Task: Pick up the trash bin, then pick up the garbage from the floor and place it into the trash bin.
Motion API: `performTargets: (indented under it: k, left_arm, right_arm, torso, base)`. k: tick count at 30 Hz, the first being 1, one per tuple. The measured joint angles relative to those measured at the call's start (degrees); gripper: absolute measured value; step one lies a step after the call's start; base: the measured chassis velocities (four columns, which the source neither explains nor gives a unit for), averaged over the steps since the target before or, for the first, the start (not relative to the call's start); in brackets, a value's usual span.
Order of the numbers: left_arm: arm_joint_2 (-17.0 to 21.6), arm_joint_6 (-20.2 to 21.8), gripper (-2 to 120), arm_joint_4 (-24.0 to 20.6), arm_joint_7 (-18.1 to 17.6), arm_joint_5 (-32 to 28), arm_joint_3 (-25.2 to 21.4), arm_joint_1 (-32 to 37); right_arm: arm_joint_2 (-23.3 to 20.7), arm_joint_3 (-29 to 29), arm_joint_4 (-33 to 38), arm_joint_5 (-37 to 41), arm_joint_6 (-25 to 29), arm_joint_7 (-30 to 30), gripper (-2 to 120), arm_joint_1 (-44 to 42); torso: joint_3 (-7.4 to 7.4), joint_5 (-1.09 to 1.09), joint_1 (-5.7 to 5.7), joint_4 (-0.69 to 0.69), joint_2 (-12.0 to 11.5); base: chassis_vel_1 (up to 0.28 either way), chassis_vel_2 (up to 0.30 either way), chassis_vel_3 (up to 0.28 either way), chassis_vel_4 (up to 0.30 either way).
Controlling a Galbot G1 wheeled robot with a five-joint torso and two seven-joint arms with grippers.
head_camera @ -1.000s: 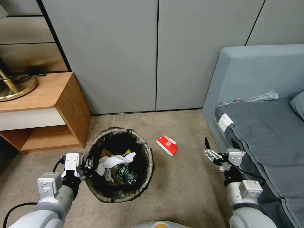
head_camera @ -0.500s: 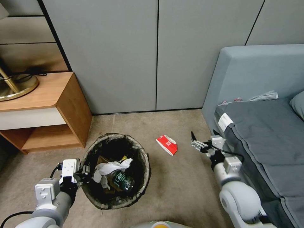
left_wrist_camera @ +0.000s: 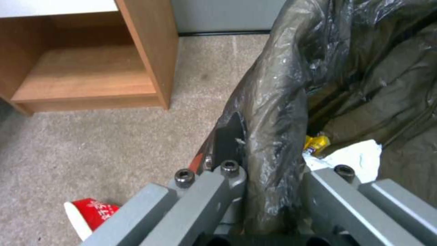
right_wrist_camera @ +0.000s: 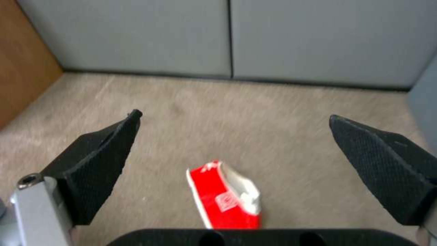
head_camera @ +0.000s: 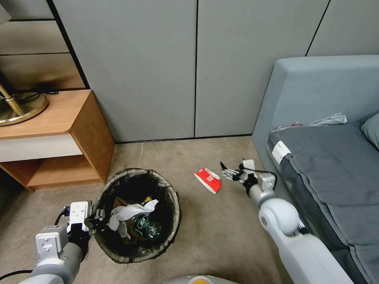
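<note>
The trash bin has a dark bag folded over its rim. My left gripper is shut on the bin's left rim, one finger outside and one inside. In the bin lie a crumpled white tissue, a green-label bottle, a yellow wrapper and a tan carton. On the floor a flattened red-and-white paper cup lies to the bin's right. My right gripper is open, low over the carpet just right of that cup. Another red-and-white cup lies below the left gripper.
A wooden nightstand with a brass lamp base stands at the back left, close to the bin. A grey bed fills the right side. Grey wall panels close the back. Open carpet lies between bin and bed.
My right gripper has moved forward, left and down, from beside the bed to right next to the red cup. My left arm has drawn the bin back and leftward.
</note>
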Motion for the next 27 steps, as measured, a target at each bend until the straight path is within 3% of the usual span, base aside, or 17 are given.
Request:
performTargets:
  k: [11, 27]
  left_arm:
    - [0.59, -0.11, 0, 0.0, 0.05, -0.75, -1.97, 0.48]
    - [0.08, 0.04, 0, 0.0, 0.1, -0.72, -0.91, 0.06]
  right_arm:
    - [4.66, -8.75, -17.07, -0.82, 1.32, -0.78, 100, 10.74]
    - [9.98, -11.84, -33.28, -5.09, 1.34, -2.44, 100, 21.0]
  torso:
    - [0.0, 0.01, 0.0, 0.0, 0.0]
    - [0.0, 0.02, 0.0, -0.01, 0.0]
  base:
    - [0.0, 0.0, 0.0, 0.0]
    - [0.0, 0.0, 0.0, 0.0]
